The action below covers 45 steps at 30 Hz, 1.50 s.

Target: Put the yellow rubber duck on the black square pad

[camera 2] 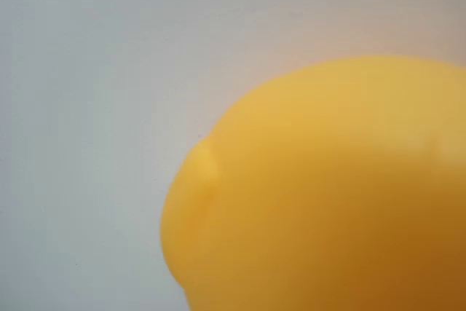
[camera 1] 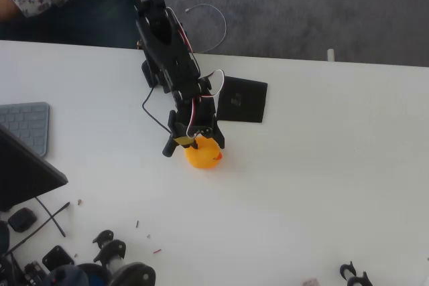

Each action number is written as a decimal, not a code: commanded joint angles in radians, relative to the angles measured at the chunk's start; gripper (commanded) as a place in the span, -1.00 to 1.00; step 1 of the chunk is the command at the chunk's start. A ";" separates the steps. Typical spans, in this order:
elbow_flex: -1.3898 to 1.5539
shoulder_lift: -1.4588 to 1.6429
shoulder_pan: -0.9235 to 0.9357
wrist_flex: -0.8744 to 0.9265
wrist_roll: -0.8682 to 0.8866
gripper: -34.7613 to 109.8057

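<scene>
Blurred yellow rubber duck [camera 2: 320, 194] looms close in the wrist view. Overhead, the end effector [camera 1: 196, 143] straddles it; grip unclear. Black square pad [camera 1: 241, 100] lies just beyond the duck, bare white worktop [camera 1: 322, 165] around.

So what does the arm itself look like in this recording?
A matte black jointed plastic arm with blocky segments, red and white wires looping along it, one thin black cable hanging at its left in the overhead view, and a small yellow patch by the two-finger black gripper.

Yellow rubber duck [camera 2: 328, 194] blurred, cut off at wrist view's edges.
</scene>
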 commanded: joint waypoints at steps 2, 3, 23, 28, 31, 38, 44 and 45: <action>-0.021 0.008 0.011 0.011 -0.014 -0.12; -0.021 0.008 0.028 0.011 -0.015 -0.12; 0.025 0.006 0.021 0.012 -0.012 -0.11; 0.023 -0.015 -0.040 0.012 -0.002 -0.11; 0.025 -0.025 -0.035 0.011 -0.002 -0.12; 0.025 -0.025 -0.031 0.011 -0.011 -0.12; 0.025 -0.026 0.041 0.000 -0.014 -0.12; 0.025 -0.026 0.043 0.002 -0.014 -0.12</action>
